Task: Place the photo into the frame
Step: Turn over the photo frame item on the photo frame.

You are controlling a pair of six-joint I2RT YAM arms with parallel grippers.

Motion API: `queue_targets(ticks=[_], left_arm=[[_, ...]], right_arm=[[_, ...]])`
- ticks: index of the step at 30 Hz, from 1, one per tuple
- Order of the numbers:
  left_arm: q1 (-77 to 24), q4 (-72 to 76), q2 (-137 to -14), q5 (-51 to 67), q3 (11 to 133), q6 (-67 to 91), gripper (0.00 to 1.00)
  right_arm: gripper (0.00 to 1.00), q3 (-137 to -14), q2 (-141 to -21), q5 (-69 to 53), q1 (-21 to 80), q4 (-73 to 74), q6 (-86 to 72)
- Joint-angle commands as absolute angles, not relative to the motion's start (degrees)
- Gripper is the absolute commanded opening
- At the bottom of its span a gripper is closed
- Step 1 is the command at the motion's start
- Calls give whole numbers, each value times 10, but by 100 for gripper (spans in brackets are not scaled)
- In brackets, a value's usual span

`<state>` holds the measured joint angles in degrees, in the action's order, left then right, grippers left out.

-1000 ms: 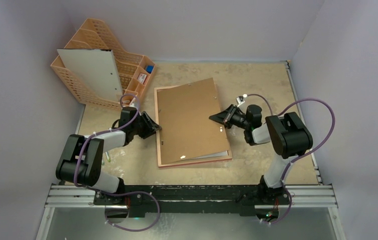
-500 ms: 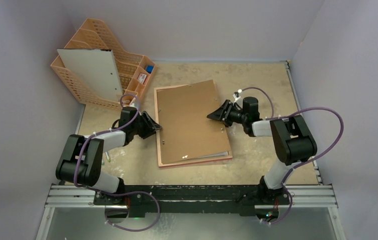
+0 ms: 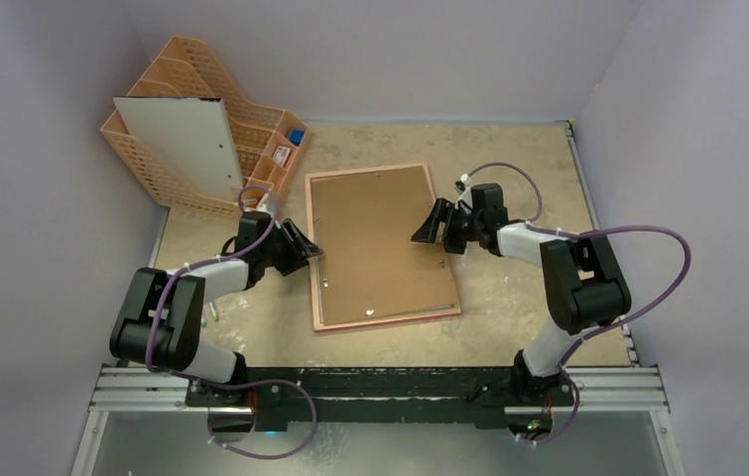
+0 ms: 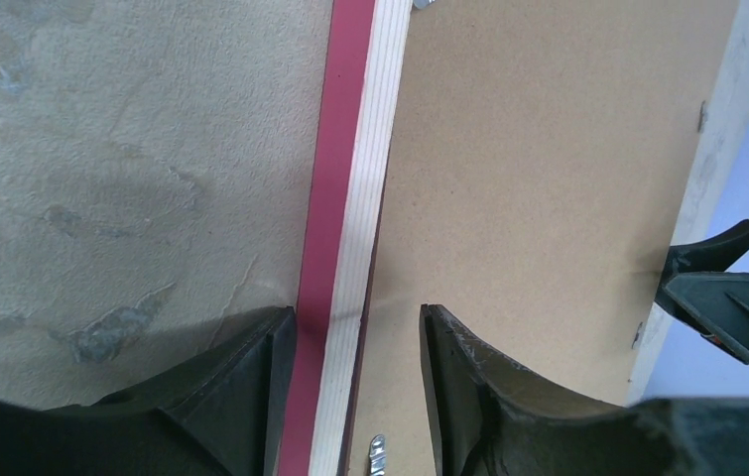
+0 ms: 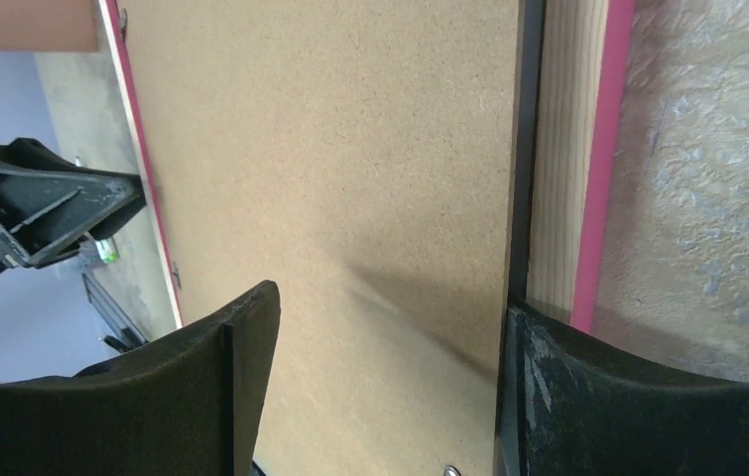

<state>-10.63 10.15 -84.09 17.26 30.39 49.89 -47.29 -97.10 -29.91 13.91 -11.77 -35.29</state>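
Observation:
The frame [image 3: 390,319] lies face down mid-table, its pink rim around a brown backing board [image 3: 375,243] that sits flat inside it. The photo is hidden. My left gripper [image 3: 309,248] is at the frame's left edge. In the left wrist view its jaws [image 4: 355,332] straddle the pink and pale rail [image 4: 350,149], with a gap on the board side, open. My right gripper [image 3: 424,226] hovers over the board's right part. In the right wrist view it [image 5: 390,317] stands wide open, one finger [image 5: 568,397] over the right rail [image 5: 568,149].
An orange plastic desk organiser [image 3: 251,149] stands at the back left with a white panel [image 3: 187,149] leaning in it and small items in its front compartments. The sandy tabletop [image 3: 509,159] meets grey walls on three sides.
The backing board, lifted and askew with my right gripper shut on its right edge, now lies flat inside the frame. The right gripper has opened and moved down. The left jaws have widened a little.

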Motion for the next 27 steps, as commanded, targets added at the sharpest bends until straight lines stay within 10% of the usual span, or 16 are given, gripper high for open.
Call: queue_targets(ticks=[1, 5, 17, 27], left_arm=[[-106, 111, -837, 184, 300, 480, 52], [-107, 119, -842, 204, 299, 482, 52], [-107, 112, -840, 193, 299, 476, 52], [-107, 110, -841, 198, 295, 478, 52]], right_arm=[[74, -499, -950, -271, 156, -66, -311], [69, -497, -948, -255, 177, -84, -329], [4, -406, -892, -217, 180, -232, -387], [0, -374, -915, -211, 180, -305, -433]])
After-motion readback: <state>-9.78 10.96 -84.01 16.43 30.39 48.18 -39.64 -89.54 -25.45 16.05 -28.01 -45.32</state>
